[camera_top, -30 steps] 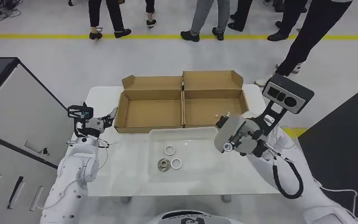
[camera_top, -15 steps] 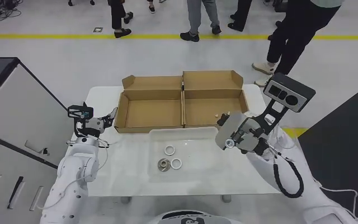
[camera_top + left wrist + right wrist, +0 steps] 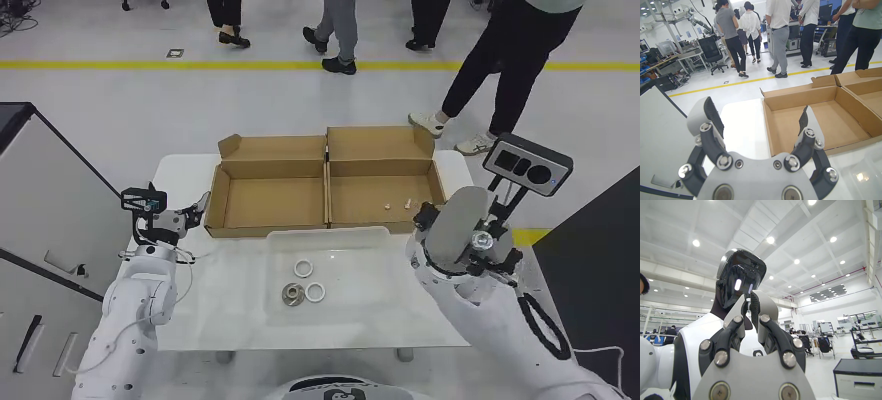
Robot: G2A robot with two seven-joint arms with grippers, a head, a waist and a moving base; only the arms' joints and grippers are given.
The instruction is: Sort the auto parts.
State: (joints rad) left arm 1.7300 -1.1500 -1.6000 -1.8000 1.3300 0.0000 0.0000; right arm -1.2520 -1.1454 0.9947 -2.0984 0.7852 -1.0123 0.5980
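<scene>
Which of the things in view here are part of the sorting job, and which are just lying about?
Job:
left cardboard box
right cardboard box holding small parts
tray with white rings and metal gear
threaded part in the shut right gripper
open left gripper

Lying about:
grey cabinet beside the table

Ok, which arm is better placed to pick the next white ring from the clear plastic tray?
Left, probably. The left gripper is open and empty, near table level beside the brown cardboard box. The right gripper is raised, pointing upward and shut on a small threaded metal part, so it is occupied.
</scene>
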